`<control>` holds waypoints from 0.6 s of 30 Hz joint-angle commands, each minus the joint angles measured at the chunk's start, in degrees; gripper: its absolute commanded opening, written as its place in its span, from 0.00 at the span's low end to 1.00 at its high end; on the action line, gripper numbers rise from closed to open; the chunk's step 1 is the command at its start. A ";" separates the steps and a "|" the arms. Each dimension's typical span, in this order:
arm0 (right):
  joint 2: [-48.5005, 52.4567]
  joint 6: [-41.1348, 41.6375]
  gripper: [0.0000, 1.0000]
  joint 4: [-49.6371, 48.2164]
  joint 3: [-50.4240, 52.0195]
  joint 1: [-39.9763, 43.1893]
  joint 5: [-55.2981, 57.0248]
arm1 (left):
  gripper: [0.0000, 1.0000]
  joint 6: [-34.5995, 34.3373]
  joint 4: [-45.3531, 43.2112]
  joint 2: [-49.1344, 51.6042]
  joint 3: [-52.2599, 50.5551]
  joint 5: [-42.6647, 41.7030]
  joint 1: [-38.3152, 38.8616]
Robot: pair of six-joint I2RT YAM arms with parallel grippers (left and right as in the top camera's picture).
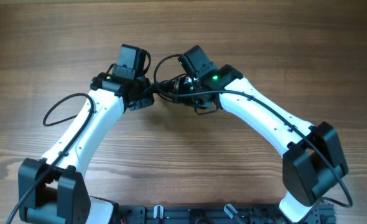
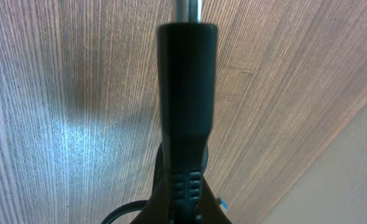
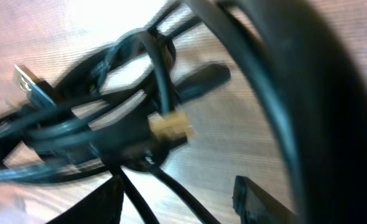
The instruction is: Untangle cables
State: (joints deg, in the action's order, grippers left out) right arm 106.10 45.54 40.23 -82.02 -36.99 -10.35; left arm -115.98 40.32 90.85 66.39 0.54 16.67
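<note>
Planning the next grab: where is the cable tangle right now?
Overhead, the cables are bunched between the left tool and right tool, upper middle of frame; the right wrist view shows them close up.

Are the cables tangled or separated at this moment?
Tangled. The right wrist view shows the cables crossing in overlapping loops as one bundle, with plug ends sticking out; overhead they form a single clump.

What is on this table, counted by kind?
Robot arms: 2, the left arm and the right arm
Black cable tangle: 1
Total: 3
</note>
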 commanded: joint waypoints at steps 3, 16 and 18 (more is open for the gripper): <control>2.34 -0.48 0.12 -1.81 -1.11 -0.24 1.90 | 0.04 -8.98 -0.15 -0.85 0.74 -1.55 0.00; -10.58 -33.70 0.04 20.37 -1.25 5.79 -1.92 | 0.04 -8.98 -1.03 -0.85 0.74 -0.46 -1.07; -14.12 -29.81 0.04 18.21 -1.25 10.99 -1.97 | 0.04 -8.00 -1.03 -0.85 0.74 -0.94 -1.03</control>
State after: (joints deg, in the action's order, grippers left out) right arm 96.57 13.82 59.88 -82.54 -30.83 -13.56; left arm -115.98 39.48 90.85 66.39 -0.97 16.19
